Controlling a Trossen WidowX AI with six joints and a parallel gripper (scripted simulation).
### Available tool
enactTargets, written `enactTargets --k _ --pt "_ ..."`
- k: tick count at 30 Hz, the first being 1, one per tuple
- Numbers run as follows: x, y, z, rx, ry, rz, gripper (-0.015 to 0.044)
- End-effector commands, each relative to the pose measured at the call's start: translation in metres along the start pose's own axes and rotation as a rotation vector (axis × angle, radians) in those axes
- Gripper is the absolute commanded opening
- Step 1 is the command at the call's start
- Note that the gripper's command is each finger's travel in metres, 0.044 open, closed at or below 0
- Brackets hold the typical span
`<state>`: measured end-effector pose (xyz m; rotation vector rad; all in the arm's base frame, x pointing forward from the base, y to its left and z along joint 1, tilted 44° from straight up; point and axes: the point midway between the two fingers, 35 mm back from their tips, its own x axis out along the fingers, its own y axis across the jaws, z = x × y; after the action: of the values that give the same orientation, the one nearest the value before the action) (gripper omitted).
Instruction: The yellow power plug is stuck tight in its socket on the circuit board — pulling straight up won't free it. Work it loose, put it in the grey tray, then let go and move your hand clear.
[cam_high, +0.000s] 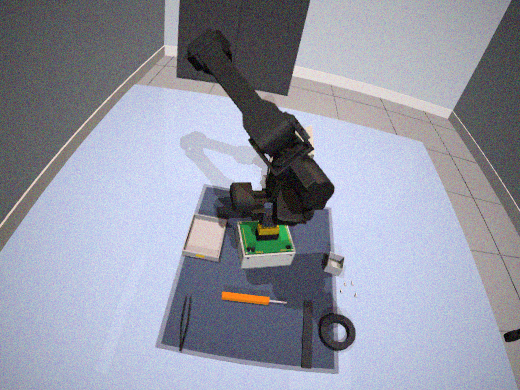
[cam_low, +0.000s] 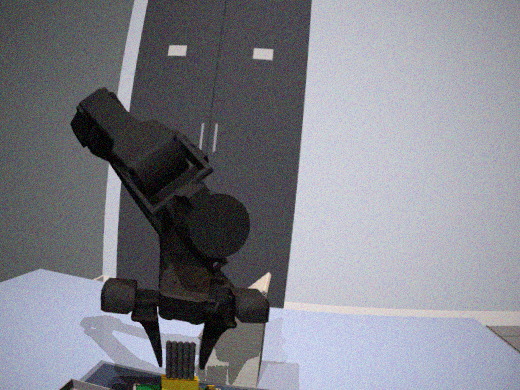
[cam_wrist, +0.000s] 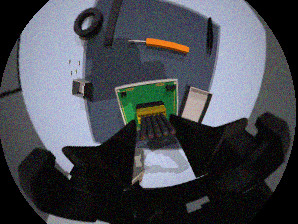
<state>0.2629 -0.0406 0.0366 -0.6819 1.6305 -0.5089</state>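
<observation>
Exterior view shows the gripper (cam_high: 268, 212) (cam_low: 181, 367) (cam_wrist: 152, 119) parted, gripping nothing, astride the black cables of the yellow power plug (cam_high: 268, 230) (cam_low: 180, 383) (cam_wrist: 151, 110), which sits in its socket on the circuit board (cam_high: 276, 245) (cam_low: 148, 387) (cam_wrist: 134, 98), so closing this high could pinch only cables and slip.

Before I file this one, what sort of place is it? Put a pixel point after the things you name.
Probably an electronics repair bench: a green circuit board (cam_high: 274, 246) (cam_wrist: 131, 100), an orange-handled screwdriver (cam_high: 245, 298) (cam_wrist: 167, 45) and a roll of black tape (cam_high: 324, 341) (cam_wrist: 79, 28) are laid out.
</observation>
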Motion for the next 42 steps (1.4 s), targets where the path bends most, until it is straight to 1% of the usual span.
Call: enactTargets --k 1,6,7,17,21,29,31,38,42 --pt "0.001 0.0 0.0 -0.006 0.001 -0.006 0.0144" --pt "0.001 0.0 0.0 -0.006 0.001 -0.006 0.0013" --pt "0.001 0.0 0.0 -0.006 0.001 -0.006 0.0" --pt "0.001 0.0 0.0 -0.006 0.001 -0.006 0.0" --pt "-0.008 0.0 0.0 -0.006 0.001 -0.008 0.0" --pt "-0.009 0.008 0.0 -0.007 0.001 -0.095 0.0" --pt "-0.01 0.006 0.0 -0.007 0.0 -0.071 0.0" --pt "-0.011 -0.01 0.0 -0.006 0.001 0.11 0.0" --pt "-0.012 -0.012 0.0 -0.006 0.002 0.128 0.0"
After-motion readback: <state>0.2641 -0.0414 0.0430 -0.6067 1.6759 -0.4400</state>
